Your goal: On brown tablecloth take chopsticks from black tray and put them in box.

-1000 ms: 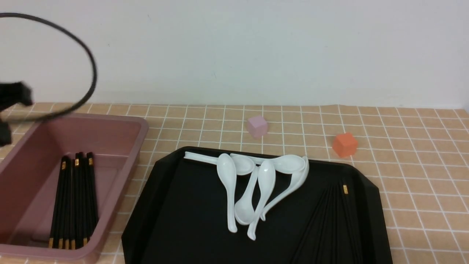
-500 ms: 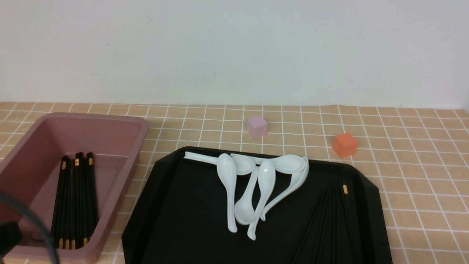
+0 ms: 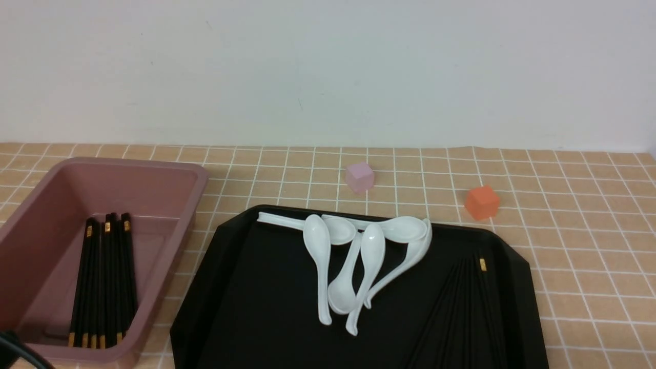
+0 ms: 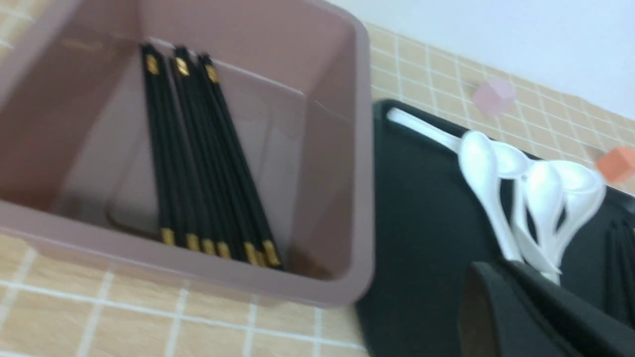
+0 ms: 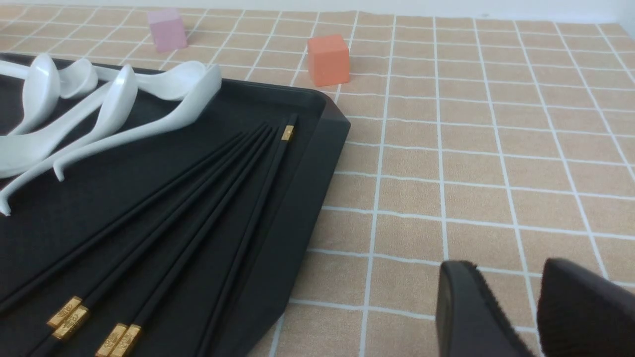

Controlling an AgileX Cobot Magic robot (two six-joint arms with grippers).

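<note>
Black chopsticks [image 3: 453, 312] are lying in the tray [image 3: 520, 292], at about 4 o'clock from the spoons [image 3: 318, 246]; long, thin, glossy, tapering. They are fanning out toward the near side, one showing its gold band at the far end, others showing gold bands at the near end in the right wrist view. More chopsticks [image 3: 102, 282] are lying in the box [image 3: 169, 266], side by side, roughly lengthwise, with gold bands showing at both ends of the bundle. The box, dusty pink and deep, is sitting at about 9 o'clock from the tray; a narrow strip of brown tablecloth [image 3: 589, 230] is showing between their far parts. The black tray is showing cut-off far corners and a raised rim; its near edge is running out of the front view. White spoons are overlapping around the tray's 12 o'clock. A pink cube [image 3: 360, 177] is sitting beyond the far rim at 12 o'clock, an orange cube [image 3: 482, 202] at 1 o'clock. Open gridded cloth is stretching out at 3 o'clock from the tray. Left pincer [image 4: 496, 267] is standing shut. Right pincer [image 5: 508, 265] is standing open, a gap showing between its tips.
</note>
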